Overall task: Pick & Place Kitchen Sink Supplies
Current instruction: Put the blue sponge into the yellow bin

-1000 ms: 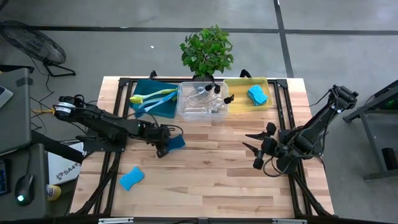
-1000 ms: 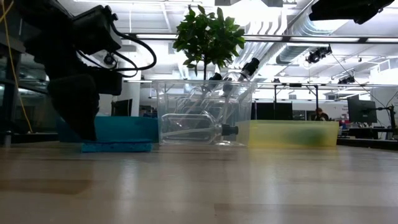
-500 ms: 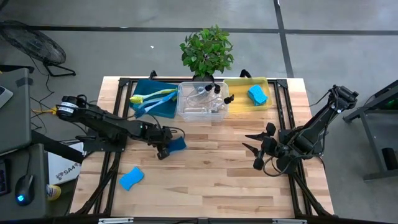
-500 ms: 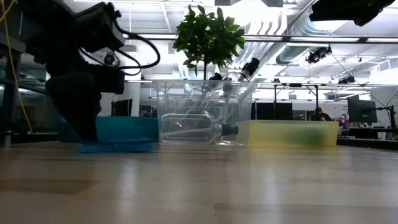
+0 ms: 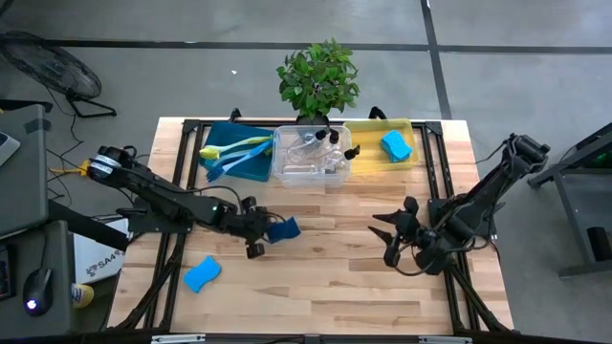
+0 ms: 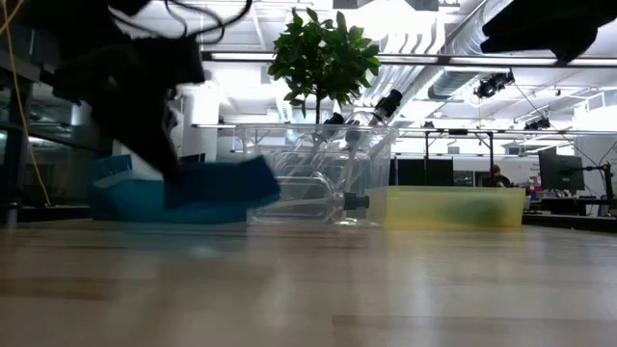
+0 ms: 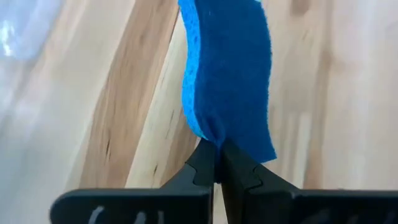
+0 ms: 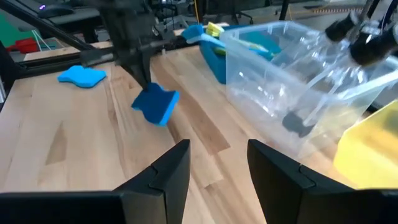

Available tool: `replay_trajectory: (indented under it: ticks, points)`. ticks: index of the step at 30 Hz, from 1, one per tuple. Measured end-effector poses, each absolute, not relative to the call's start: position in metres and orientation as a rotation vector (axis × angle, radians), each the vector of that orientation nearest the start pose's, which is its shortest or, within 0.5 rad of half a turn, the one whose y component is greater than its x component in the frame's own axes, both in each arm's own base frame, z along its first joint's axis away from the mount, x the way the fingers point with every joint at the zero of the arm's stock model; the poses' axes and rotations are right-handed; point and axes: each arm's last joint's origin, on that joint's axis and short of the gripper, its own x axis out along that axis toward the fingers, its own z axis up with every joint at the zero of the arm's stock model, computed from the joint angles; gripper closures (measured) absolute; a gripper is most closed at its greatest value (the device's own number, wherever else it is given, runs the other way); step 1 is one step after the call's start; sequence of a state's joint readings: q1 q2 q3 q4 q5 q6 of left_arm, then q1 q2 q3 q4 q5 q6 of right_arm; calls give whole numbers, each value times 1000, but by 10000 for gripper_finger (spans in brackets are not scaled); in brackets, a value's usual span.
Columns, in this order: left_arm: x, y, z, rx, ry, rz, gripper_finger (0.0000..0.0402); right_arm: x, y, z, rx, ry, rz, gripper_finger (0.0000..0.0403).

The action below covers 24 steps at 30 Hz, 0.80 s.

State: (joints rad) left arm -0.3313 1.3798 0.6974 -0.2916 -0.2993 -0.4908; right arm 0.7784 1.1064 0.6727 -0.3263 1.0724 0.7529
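Observation:
My left gripper (image 5: 261, 237) hangs over the table's middle left, shut on a wavy-edged blue sponge (image 5: 284, 228) that is off the wood (image 6: 227, 186). The right wrist view shows the same sponge (image 8: 155, 104) under the dark fingers. A second blue sponge (image 5: 202, 273) lies flat near the front left. A third sponge (image 5: 395, 145) sits in the yellow bin (image 5: 368, 158). My right gripper (image 5: 390, 239) waits open at the right, its fingers (image 8: 166, 175) apart with nothing between them. My left gripper pinches the sponge's near edge (image 7: 214, 138) between its two fingertips, and the foam is squeezed thin there. The fingers slant down from the table's left. The sponge sticks out beyond the tips, tilted and lifted clear of the table.
Along the far edge stand a teal bin (image 5: 251, 167) with blue and yellow-green brushes (image 5: 232, 148), a clear bin (image 5: 283, 172) with pump bottles (image 5: 320, 145), and the yellow bin. A potted plant (image 5: 318, 78) stands behind them. Bare wood lies between the two arms.
My left gripper has risen and swung toward the table's right and near edge, rolling a little. The sponge, which lay flat on the wood, now hangs tilted and clear of the table.

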Motion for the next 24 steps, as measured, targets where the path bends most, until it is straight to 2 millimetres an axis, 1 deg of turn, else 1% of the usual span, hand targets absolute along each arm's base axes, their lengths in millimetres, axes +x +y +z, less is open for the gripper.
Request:
replay_trajectory:
  ticks: [4, 8, 14, 18, 24]
  points:
    - [247, -81, 190, -116, 838, 199, 401, 173, 135, 225, 175, 324, -434, 249]
    - [252, -83, 200, -103, 796, 204, 401, 185, 142, 216, 200, 309, -438, 249]
    - [258, -84, 207, -67, 719, 198, 401, 215, 149, 196, 144, 327, -416, 249]
    - [261, -85, 211, -9, 667, 207, 401, 237, 153, 185, 102, 281, -403, 249]
    - [264, -89, 218, 73, 571, 246, 401, 260, 152, 179, 71, 225, -332, 249]
